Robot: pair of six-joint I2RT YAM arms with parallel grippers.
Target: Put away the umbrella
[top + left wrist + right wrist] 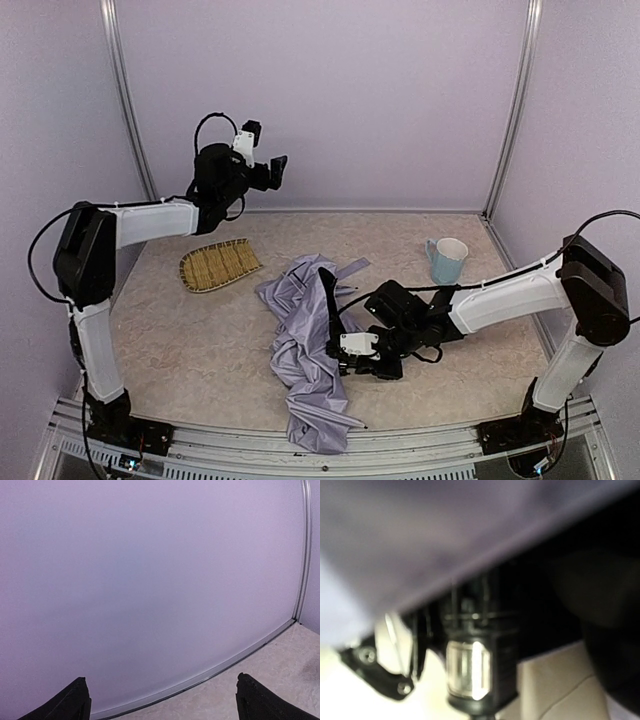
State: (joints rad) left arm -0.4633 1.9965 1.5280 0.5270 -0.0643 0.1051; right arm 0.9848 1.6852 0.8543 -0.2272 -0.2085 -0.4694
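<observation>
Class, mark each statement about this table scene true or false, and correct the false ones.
1. The umbrella lies crumpled on the table. True.
2. The left end effector grips the woven tray. False: it is open, up near the back wall, holding nothing.
3. The mug stands upright. True.
4. The mug sits in the woven tray. False: it stands on the table, apart from the woven tray.
5. The right end effector hangs high. False: it is low, at the umbrella.

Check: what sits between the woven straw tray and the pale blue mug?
Top view: crumpled lavender fabric umbrella near the tray, then bare tabletop to the mug.
</observation>
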